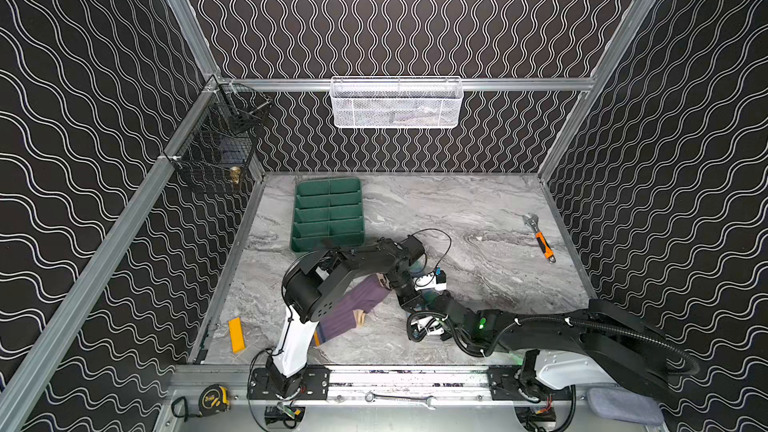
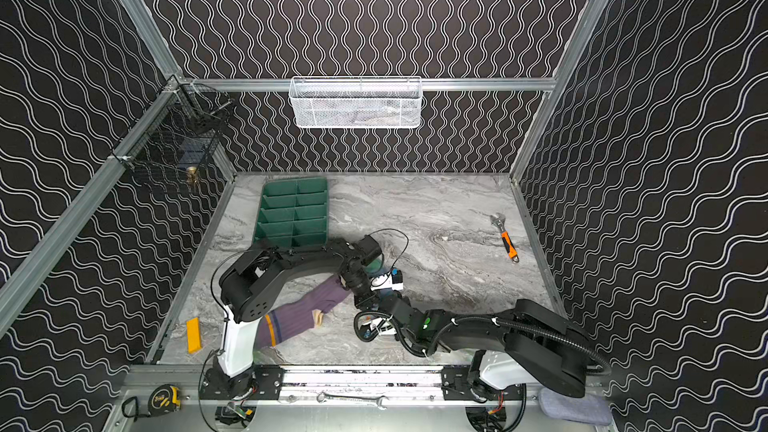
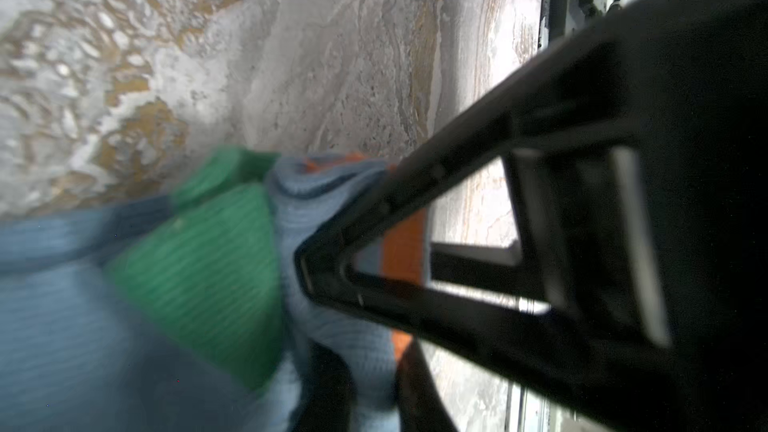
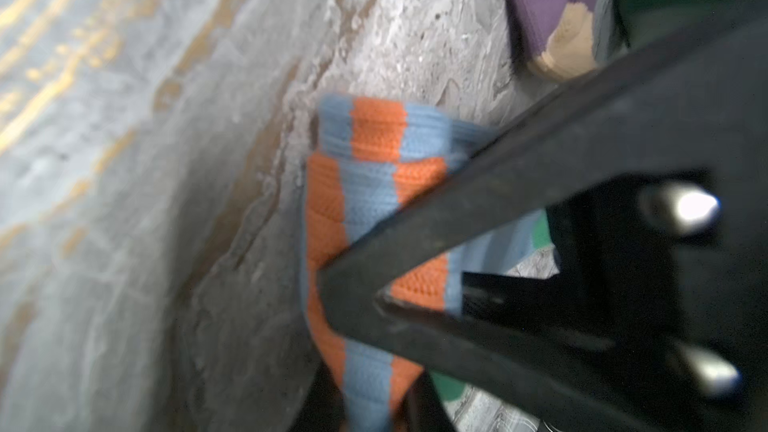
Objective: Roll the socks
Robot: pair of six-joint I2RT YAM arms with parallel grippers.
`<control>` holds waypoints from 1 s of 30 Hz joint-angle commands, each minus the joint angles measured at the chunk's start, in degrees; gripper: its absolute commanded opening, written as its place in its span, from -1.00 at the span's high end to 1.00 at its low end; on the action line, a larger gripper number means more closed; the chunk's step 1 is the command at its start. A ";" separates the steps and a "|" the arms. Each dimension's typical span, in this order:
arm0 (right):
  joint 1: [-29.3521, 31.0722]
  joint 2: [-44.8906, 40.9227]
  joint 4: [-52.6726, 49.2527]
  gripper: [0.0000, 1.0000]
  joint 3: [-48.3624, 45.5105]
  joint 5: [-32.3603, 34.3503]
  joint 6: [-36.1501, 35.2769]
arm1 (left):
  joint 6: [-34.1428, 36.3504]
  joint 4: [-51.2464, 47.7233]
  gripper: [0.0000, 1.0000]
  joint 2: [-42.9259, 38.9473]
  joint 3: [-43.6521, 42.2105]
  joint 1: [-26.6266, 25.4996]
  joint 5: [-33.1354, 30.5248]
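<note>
- On the front rail, nearest the camera, lie a tape measure (image 1: 214, 400), a flat spanner (image 1: 401, 399) and, at the right corner, a grey pad (image 1: 623, 405).
- A yellow block (image 1: 236, 334) lies on the marbled counter (image 1: 478, 218) near its front-left edge.
- The purple sock (image 2: 307, 309) lies flat on the counter, running diagonally. Its orange-and-navy striped end points toward the left arm's base and its peach heel sticks out on the right side. The left arm's elbow hides part of it.
- Just past the purple sock's far end, about mid-counter, the two arms meet over the blue sock (image 3: 199, 268). In both top views the arms cover nearly all of it.
- The left tool (image 3: 309, 274) is clenched. Its tips pinch bunched pale-blue knit right beside the green heel patch, and an orange band shows behind the fingers.
- The right tool (image 4: 345, 297) is also clenched, grasping the blue sock at its orange-and-blue striped end. That end is folded over on itself above the counter. The purple sock's peach tip shows close by in the right wrist view.
- Farther back on the left stands a green tray (image 1: 328, 218) with divided compartments.
- An adjustable wrench (image 1: 541, 239) with an orange handle lies near the counter's right edge, well apart from the socks.
- On the walls, a black wire basket (image 1: 216, 147) hangs at the left corner. A white mesh basket (image 1: 397, 103) hangs on the back rail.
</note>
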 commanded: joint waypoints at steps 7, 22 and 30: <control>0.27 1.29 -12.23 1.00 2.28 -5.21 7.86 | -1.39 5.20 0.29 -7.39 -3.75 -0.26 -17.26; 0.94 -1.77 -23.74 1.00 5.92 -4.07 17.60 | -5.58 15.52 0.07 -17.31 -4.82 0.52 -40.02; 2.41 -0.80 -24.92 1.00 7.29 -4.74 20.21 | -9.90 20.40 0.16 -7.11 -2.74 -1.43 -45.18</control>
